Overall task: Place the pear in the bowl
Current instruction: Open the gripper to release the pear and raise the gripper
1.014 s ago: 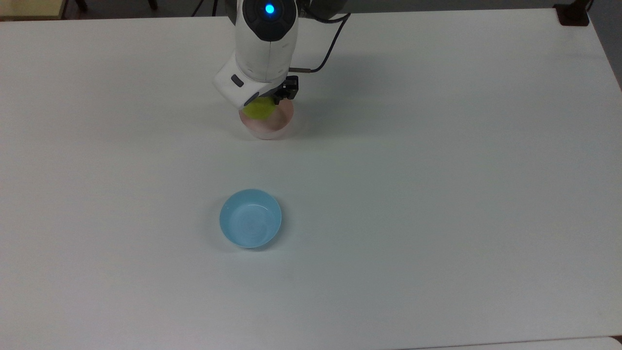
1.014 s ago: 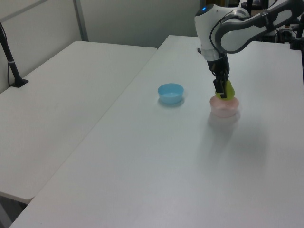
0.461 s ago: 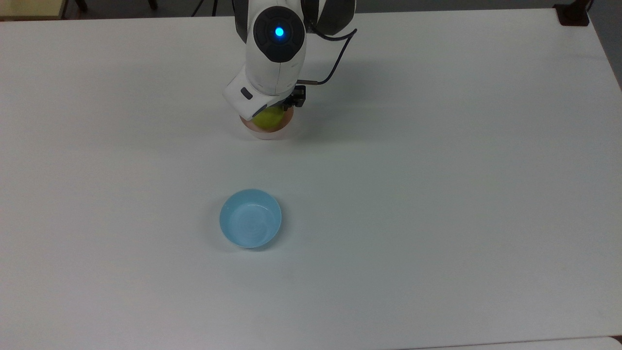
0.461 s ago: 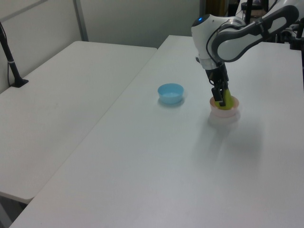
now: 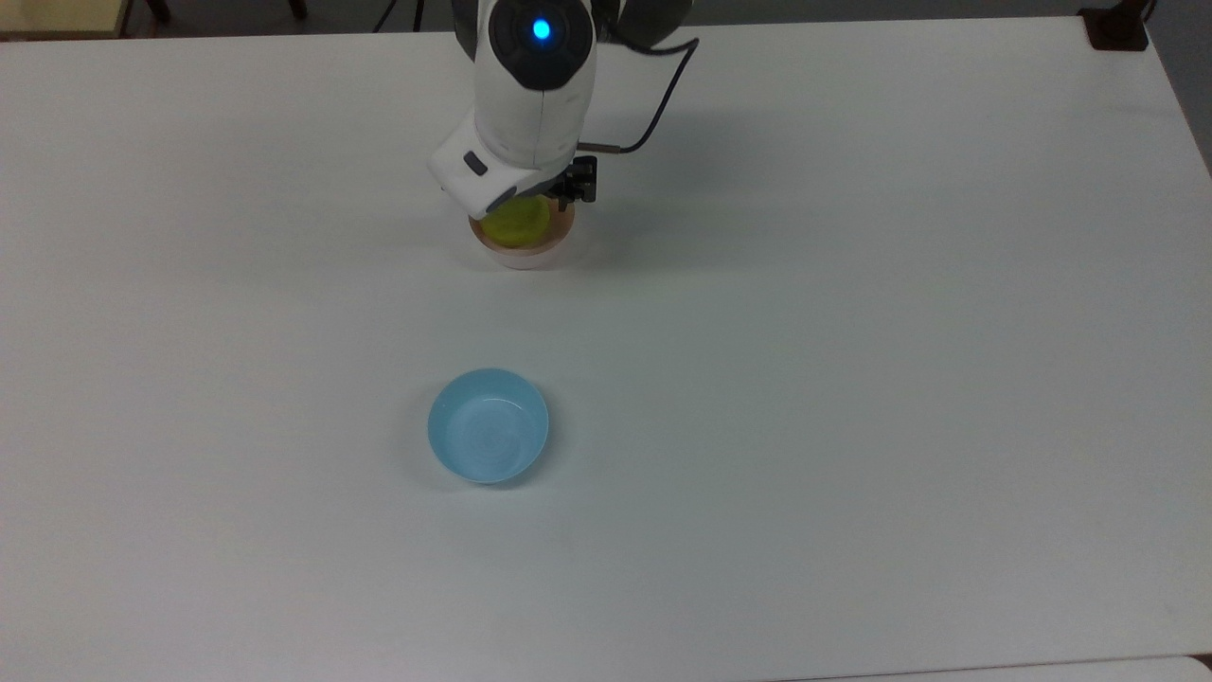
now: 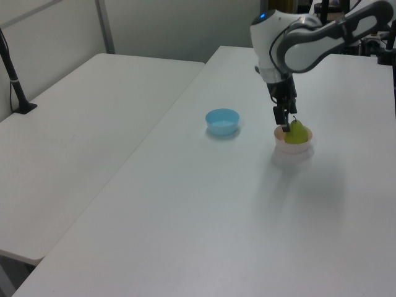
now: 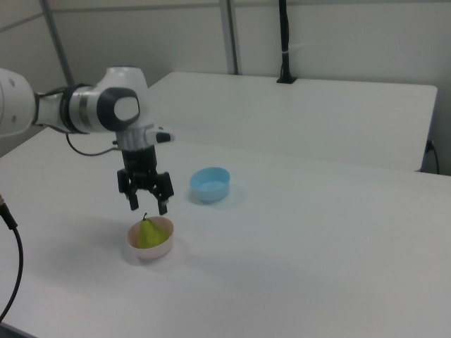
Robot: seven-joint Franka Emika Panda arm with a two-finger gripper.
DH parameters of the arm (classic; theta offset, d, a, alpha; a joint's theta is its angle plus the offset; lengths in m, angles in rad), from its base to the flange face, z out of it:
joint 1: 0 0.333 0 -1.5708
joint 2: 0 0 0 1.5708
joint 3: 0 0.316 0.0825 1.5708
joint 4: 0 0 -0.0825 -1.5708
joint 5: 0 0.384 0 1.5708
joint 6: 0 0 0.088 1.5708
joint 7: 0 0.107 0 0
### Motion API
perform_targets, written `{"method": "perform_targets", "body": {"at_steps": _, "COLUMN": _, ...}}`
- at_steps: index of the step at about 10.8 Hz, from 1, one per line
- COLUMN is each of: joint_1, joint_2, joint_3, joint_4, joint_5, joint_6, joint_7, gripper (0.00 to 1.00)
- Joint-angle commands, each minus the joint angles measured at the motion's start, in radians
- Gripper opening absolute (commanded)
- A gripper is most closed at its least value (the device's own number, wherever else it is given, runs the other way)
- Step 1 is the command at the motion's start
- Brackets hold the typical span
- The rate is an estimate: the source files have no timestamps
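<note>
The small yellow-green pear (image 7: 147, 233) is seated in the pale pink round plastic bowl (image 7: 150, 246) at the right view's lower left; the light blue plastic bowl (image 7: 210, 184) is placed well apart, toward centre.

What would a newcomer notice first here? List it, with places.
The white robot arm, its gripper open just above the pear, which sits stem-up in the pink bowl near the right view's left. A light blue bowl stands apart on the bare white table.
</note>
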State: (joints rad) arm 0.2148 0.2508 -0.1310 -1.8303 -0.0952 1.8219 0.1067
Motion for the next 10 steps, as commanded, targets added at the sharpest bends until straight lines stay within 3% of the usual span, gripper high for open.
{"method": "perform_targets", "body": {"at_steps": 1, "joint_1": 0.002, "joint_2": -0.096, "joint_3": -0.016, "joint_4": 0.066, "joint_5": 0.014, "joint_6": -0.082, "joint_7": -0.001, "gripper": 1.0}}
{"method": "perform_targets", "body": {"at_steps": 6, "joint_1": 0.002, "joint_2": -0.243, "joint_3": -0.025, "joint_4": 0.078, "joint_5": 0.02, "joint_6": -0.093, "joint_7": -0.019, "gripper": 1.0}}
{"method": "perform_targets", "body": {"at_steps": 10, "joint_1": -0.034, "joint_2": -0.281, "joint_3": -0.03, "joint_4": 0.152, "joint_5": 0.023, "joint_6": -0.185, "joint_7": -0.012, "gripper": 1.0}}
